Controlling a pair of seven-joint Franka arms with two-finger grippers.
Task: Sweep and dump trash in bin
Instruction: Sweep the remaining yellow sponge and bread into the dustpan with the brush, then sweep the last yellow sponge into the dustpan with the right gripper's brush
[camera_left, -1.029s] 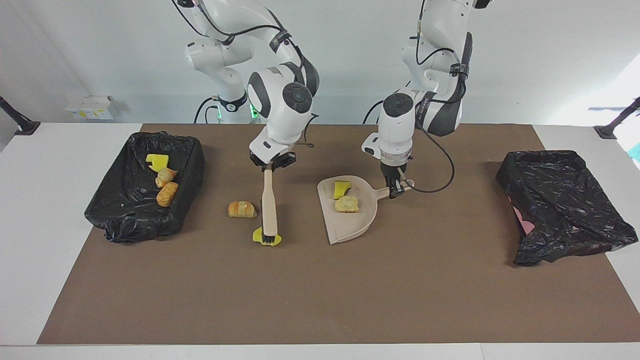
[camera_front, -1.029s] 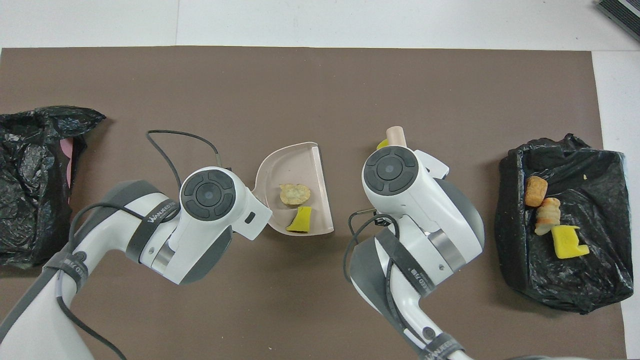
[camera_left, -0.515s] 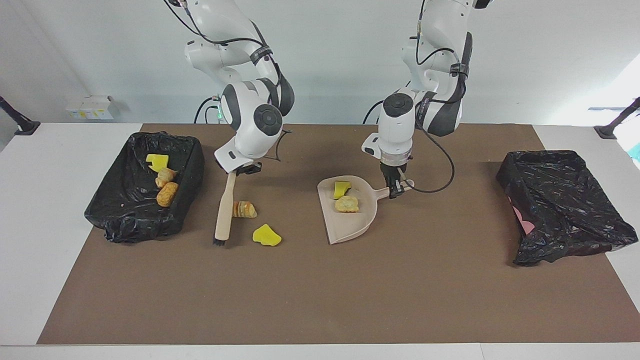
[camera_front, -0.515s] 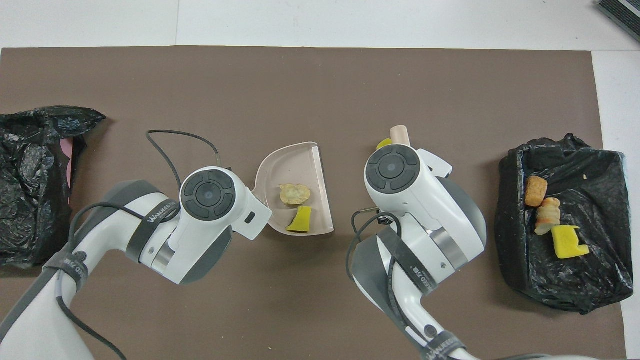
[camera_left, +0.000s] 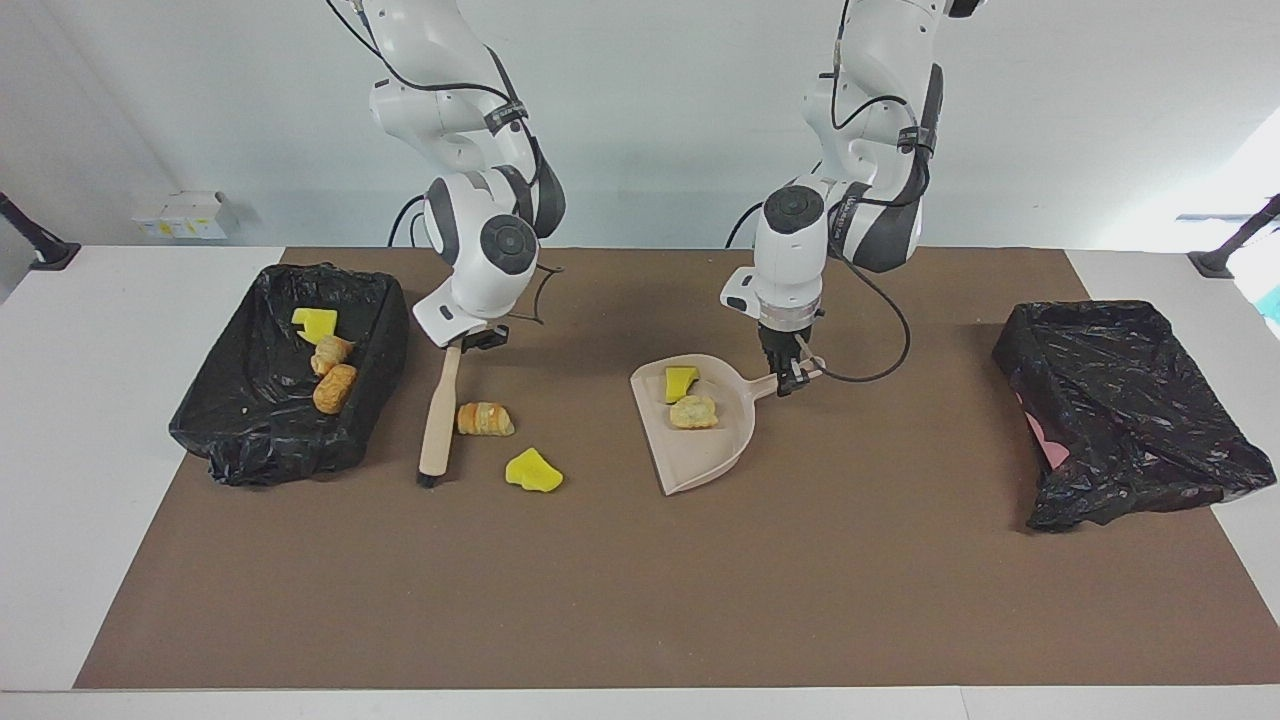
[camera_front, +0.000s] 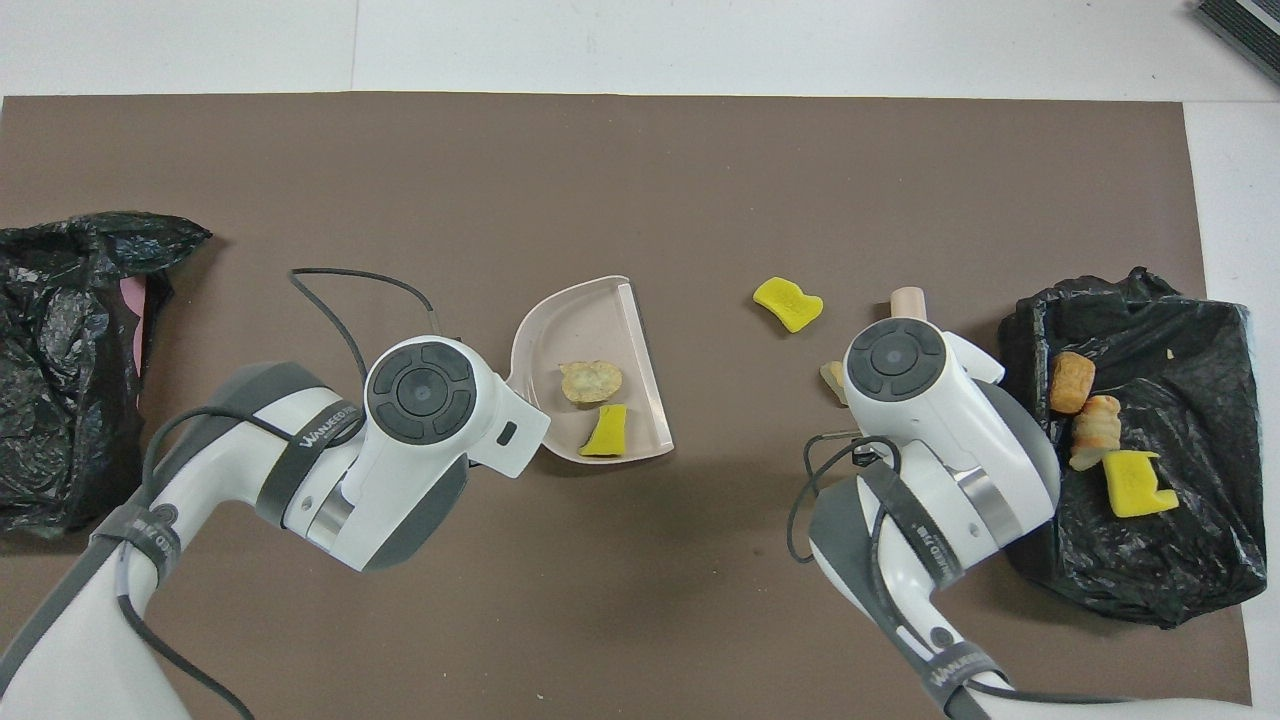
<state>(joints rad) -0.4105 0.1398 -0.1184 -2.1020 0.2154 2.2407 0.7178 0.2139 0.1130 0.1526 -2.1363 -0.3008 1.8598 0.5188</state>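
Trash (camera_left: 508, 444), 2 loose scraps at centre-left of frame, lies between my right gripper's (camera_left: 468, 340) clenched brush (camera_left: 438, 422) and my left gripper's (camera_left: 792, 378) clamped dustpan (camera_left: 700, 440).

**Both grippers clamped, wrists pointing down**

The right gripper (camera_left: 462, 343) hangs low toward the right arm's end of the table, fingers closed on a brush handle (camera_left: 441, 405). The left gripper (camera_left: 790, 375) sits low at mid-table, closed on a dustpan handle (camera_left: 775, 384).
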